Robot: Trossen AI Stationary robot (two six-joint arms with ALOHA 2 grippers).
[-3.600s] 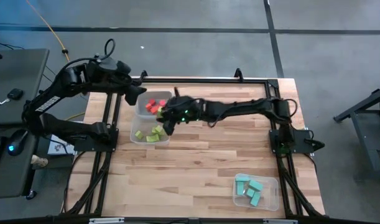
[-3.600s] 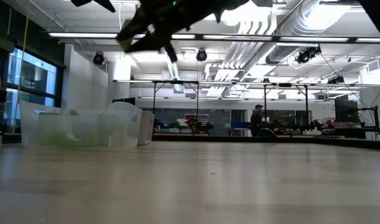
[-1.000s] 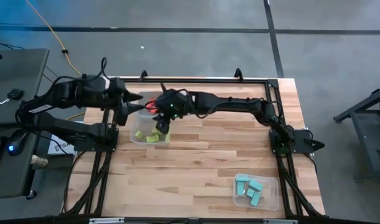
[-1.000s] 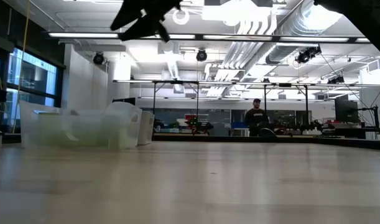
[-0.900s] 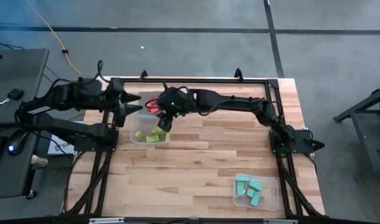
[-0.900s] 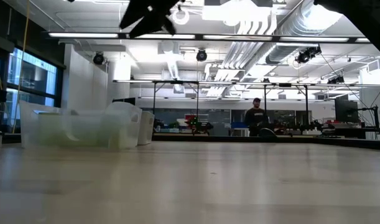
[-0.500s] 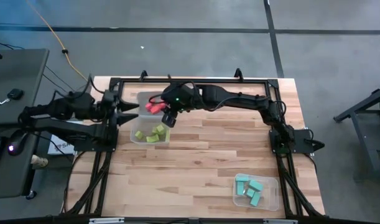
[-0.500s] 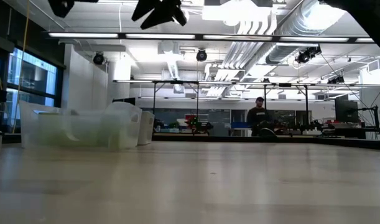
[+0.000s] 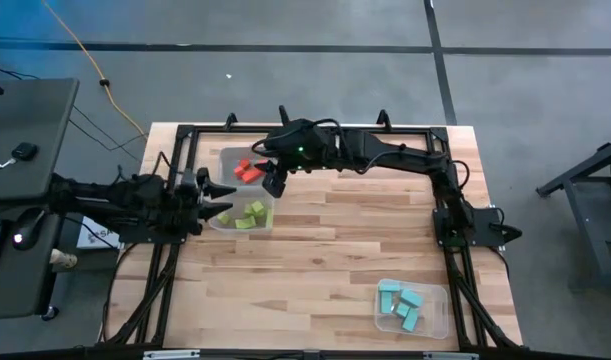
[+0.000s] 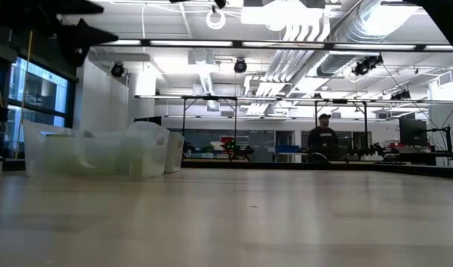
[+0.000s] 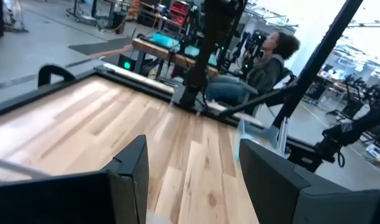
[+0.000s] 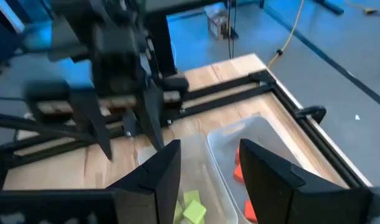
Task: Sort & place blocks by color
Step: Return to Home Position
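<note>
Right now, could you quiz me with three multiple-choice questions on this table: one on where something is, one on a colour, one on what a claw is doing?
1. Where do the teal blocks lie?
A. In with the red ones
B. In a tub of their own, far from the others
C. Loose on the wood

2. The neighbouring tub beside the red blocks holds blocks of which colour?
A. Teal
B. Lime green
C. White

3. The right gripper is:
A. Shut on a red block
B. Shut on a teal block
C. Open, holding nothing

Answers:
1 B: the high view shows them apart on the right arm's side.
2 B: green pieces show there.
3 C: its wrist view shows spread fingers with nothing between.
</note>
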